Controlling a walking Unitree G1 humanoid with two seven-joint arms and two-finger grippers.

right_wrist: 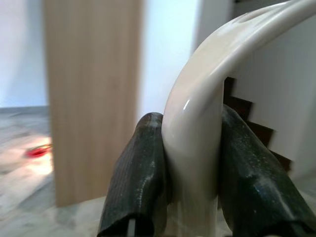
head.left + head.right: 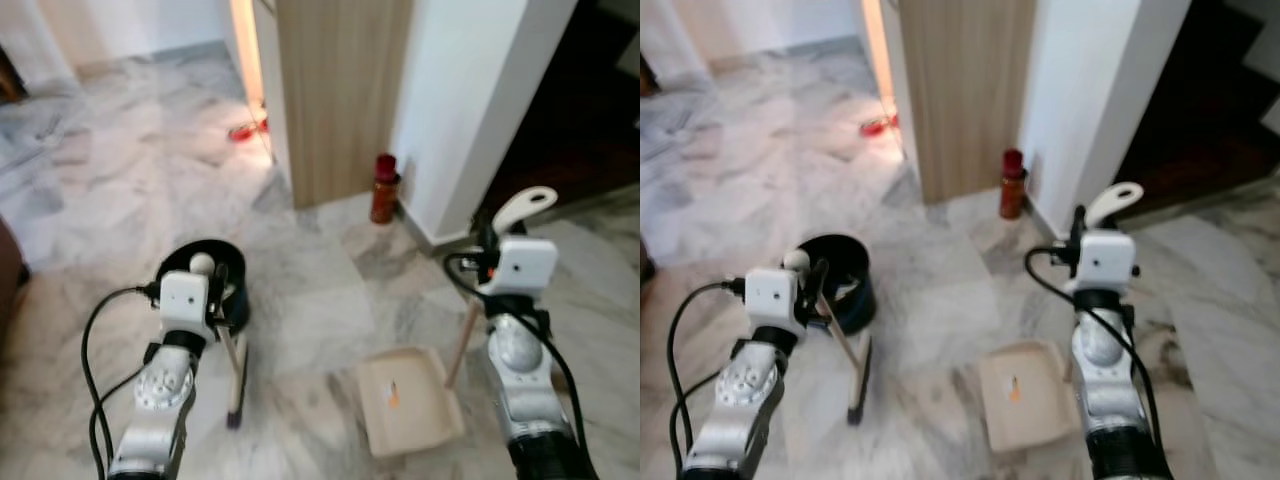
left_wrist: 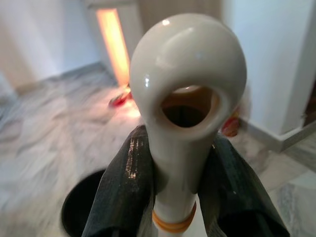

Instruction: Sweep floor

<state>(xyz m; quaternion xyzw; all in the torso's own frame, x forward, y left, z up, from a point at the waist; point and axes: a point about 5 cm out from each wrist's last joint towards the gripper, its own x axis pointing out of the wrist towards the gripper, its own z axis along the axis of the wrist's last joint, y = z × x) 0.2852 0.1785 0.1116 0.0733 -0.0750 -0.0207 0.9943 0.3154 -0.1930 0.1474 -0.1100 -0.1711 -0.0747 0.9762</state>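
Observation:
My left gripper (image 2: 213,288) is shut on the cream broom handle (image 3: 185,98), just below its ring-shaped end. The broom's stick slants down to a narrow brush head (image 2: 236,404) resting on the marble floor. My right gripper (image 2: 494,246) is shut on the curved cream dustpan handle (image 1: 207,98). Its wooden shaft runs down to the beige dustpan (image 2: 410,405), which lies flat on the floor between my arms. A small orange scrap (image 2: 393,395) lies in the pan.
A black round bin (image 2: 235,300) stands on the floor right behind my left gripper. A red bottle (image 2: 384,188) stands at the foot of a wooden panel (image 2: 340,90) and white wall (image 2: 460,100). A red object (image 2: 245,131) lies farther back. Dark stairs (image 2: 580,110) lie to the right.

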